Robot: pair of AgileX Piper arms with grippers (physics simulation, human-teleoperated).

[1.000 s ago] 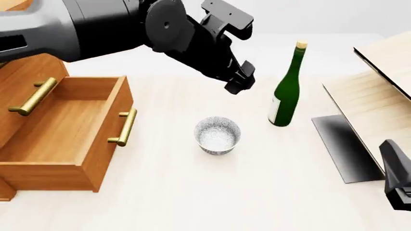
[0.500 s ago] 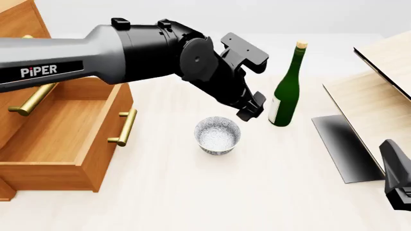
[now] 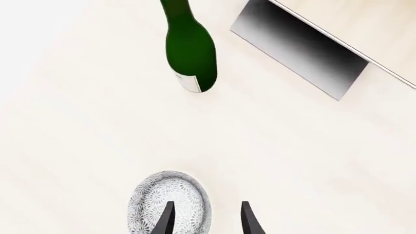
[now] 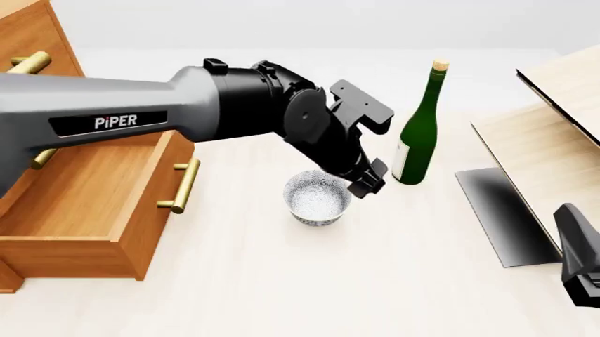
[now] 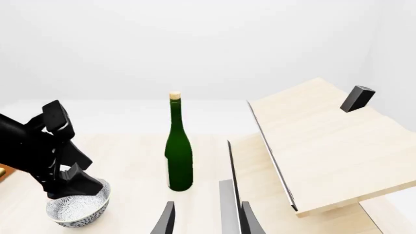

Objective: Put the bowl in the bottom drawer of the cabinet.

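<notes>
The white speckled bowl [image 4: 317, 200] stands upright on the table, right of the open bottom drawer [image 4: 84, 193]. That drawer juts out from the orange-brown cabinet [image 4: 33, 38] at the left. My left gripper [image 4: 364, 184] hovers at the bowl's right rim. In the left wrist view it [image 3: 206, 222] is open, with one finger [image 3: 166, 222] over the inside of the bowl [image 3: 162, 200] and the other outside the rim. My right gripper [image 4: 581, 263] stays low at the front right. It [image 5: 204, 222] is open and holds nothing.
A green bottle [image 4: 419, 133] stands upright just right of the bowl, close to my left gripper. Pale wood furniture with a black panel [image 4: 549, 147] fills the right side. The drawer's brass handle [image 4: 180, 186] faces the bowl.
My left arm has swung down and forward from above the table to the bowl's right rim. The bowl, bottle and right arm have stayed put.
</notes>
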